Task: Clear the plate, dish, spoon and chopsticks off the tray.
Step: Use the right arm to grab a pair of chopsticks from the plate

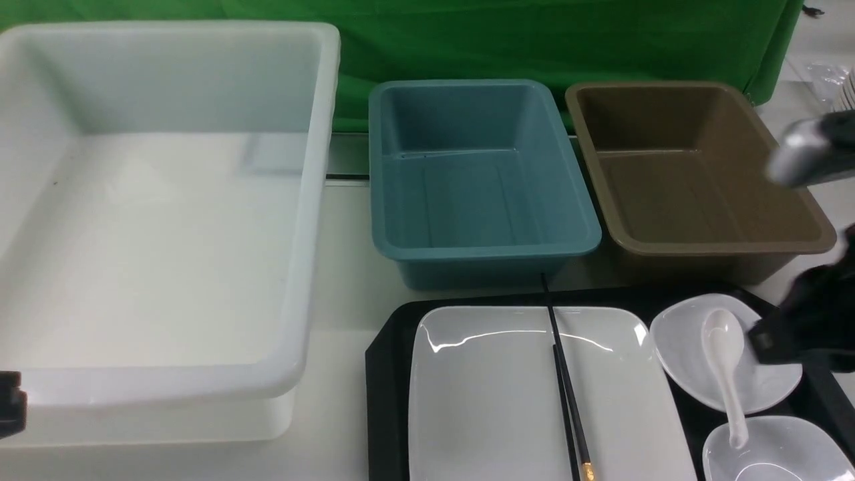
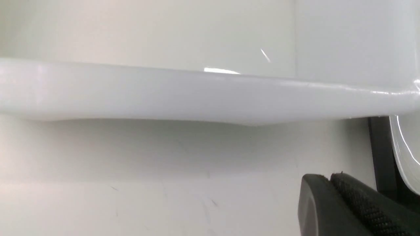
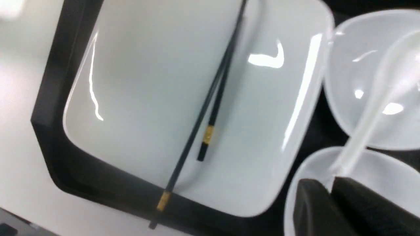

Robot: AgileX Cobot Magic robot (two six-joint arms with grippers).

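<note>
Only the front view took in the teal bin (image 1: 481, 250) and brown bin (image 1: 721, 247), side by side behind the tray (image 1: 387, 374), with the white tub (image 1: 314, 200) to their left. On the tray lay the plate (image 1: 487, 401), the chopsticks (image 1: 564, 387) across it, staggered lengthwise. The right wrist view alone showed both gold bands, one over the plate and one over the tray's rim. The spoon (image 1: 725, 354) had its bowl in the far dish (image 1: 681, 334) and its handle over the near dish (image 1: 788, 454). The right gripper (image 3: 329, 196) hung over the dishes, jaws slightly open with nothing between them. The left gripper (image 2: 328, 178), below the tub's rim and off the tray, was closed and empty.
</note>
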